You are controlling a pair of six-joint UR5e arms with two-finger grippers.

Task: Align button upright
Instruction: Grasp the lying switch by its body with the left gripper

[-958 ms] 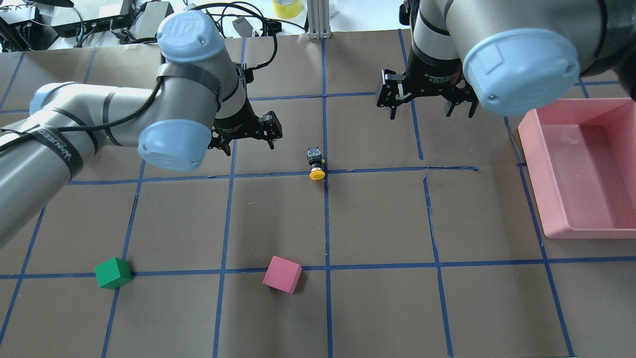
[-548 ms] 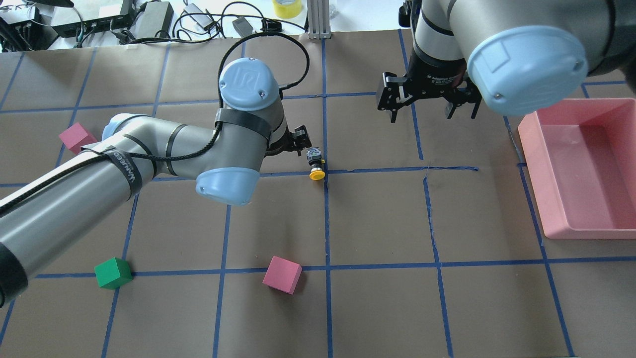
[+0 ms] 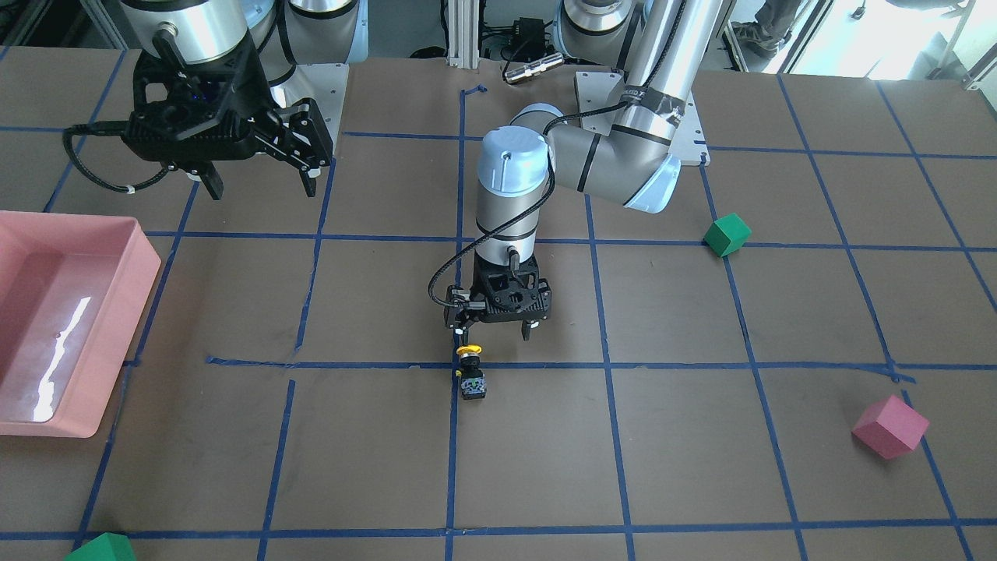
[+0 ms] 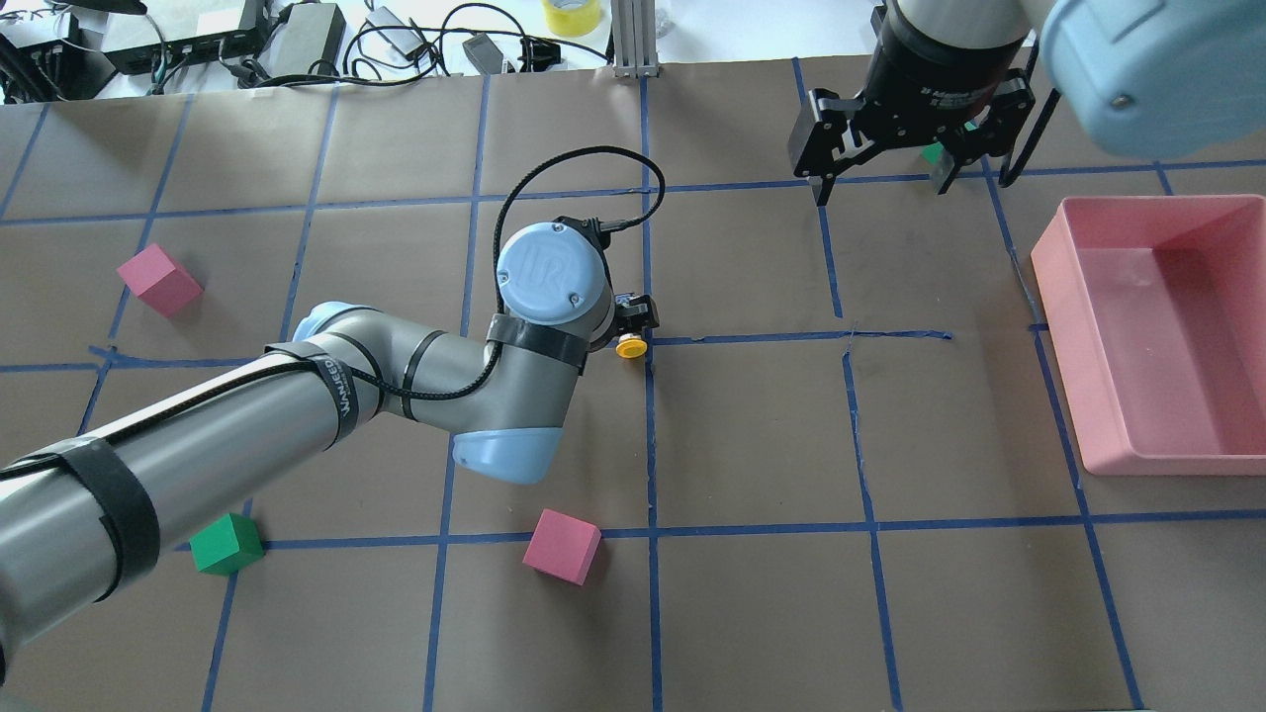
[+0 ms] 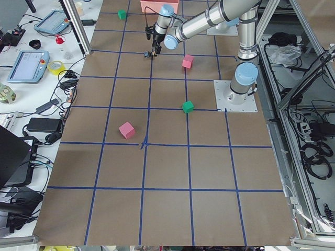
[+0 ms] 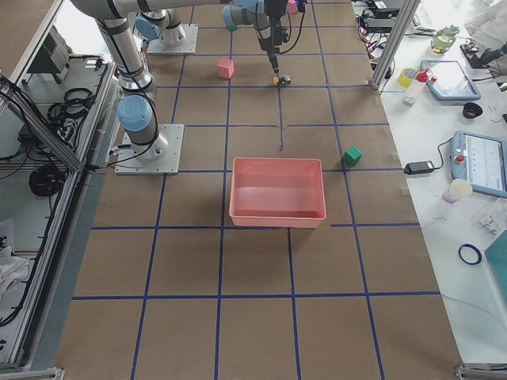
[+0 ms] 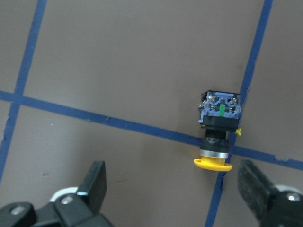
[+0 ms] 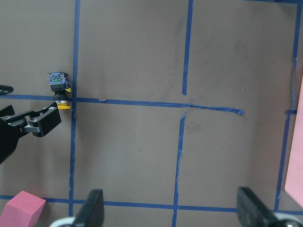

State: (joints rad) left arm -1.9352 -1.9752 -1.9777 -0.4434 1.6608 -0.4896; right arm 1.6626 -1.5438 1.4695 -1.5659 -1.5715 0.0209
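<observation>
Brought left gripper [image 7: 173, 189], spread, in beside the button [image 7: 218, 137]; still on its side mid-table, grasp likely next; pulled right gripper [image 4: 880, 183], spread, toward far edge.

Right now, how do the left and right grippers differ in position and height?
The left gripper hangs low beside the button, which lies on its side just ahead of the fingers; the right gripper is far from it, toward the pink tray. The left wrist view shows the button large, the right wrist view small, so the right gripper is higher. Both are open and empty.
</observation>
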